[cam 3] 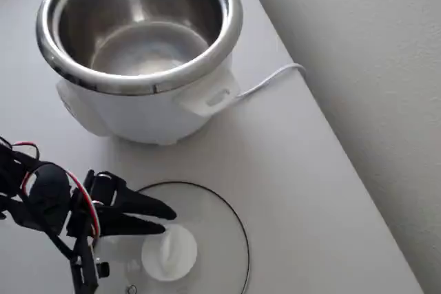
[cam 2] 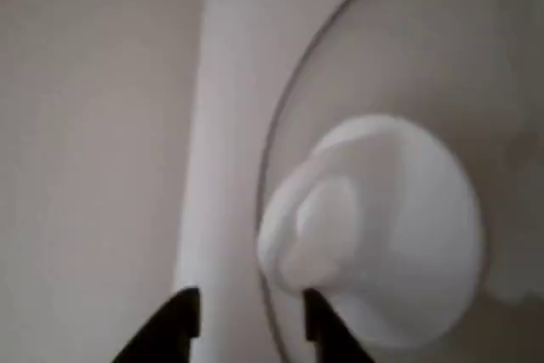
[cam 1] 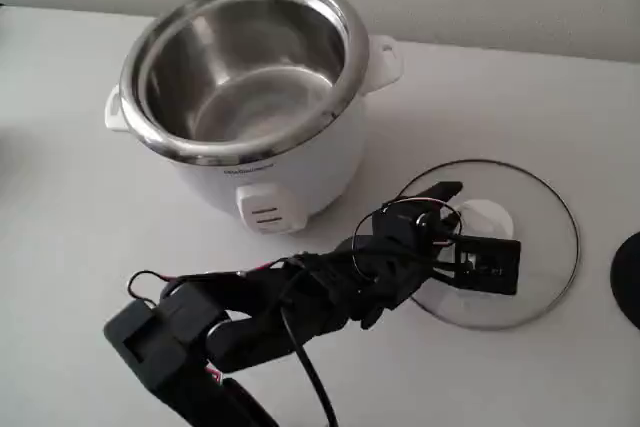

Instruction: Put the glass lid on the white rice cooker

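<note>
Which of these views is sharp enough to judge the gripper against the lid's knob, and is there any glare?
Wrist view: soft and out of focus, the knob a white blur. Fixed view: sharp, mild reflections inside the white rice cooker. Overhead view: crisp, gripper beside the knob on the glass lid, whose rim reads clearly.

Clear glass lid [cam 1: 520,247], glossy steel-rimmed cooker [cam 1: 300,162]

The arm [cam 1: 250,312] is matte black plastic, built of blocky segments, with thin red and black wires looping loose along it and a thicker black cable hanging beneath. Its gripper [cam 3: 155,217] has two tapered, pointed black fingers [cam 2: 174,329].
</note>
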`<control>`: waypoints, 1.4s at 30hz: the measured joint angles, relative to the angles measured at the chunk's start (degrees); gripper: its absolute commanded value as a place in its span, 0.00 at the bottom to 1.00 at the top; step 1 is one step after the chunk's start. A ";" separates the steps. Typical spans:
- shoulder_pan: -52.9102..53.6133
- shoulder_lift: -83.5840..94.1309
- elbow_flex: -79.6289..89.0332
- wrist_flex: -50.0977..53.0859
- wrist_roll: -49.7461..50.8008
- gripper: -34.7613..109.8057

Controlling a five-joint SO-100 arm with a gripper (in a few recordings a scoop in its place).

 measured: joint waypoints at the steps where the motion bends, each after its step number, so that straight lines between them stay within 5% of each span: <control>1: 0.44 0.00 0.00 0.00 -0.18 0.35; 19: 2.72 -10.81 -8.88 -6.42 -0.26 0.34; 24: 2.72 -16.61 -15.29 -6.86 -0.26 0.24; 31: 2.64 -18.19 -17.31 -7.82 -0.26 0.24; 42: 5.63 -5.27 -11.69 -4.13 11.60 0.24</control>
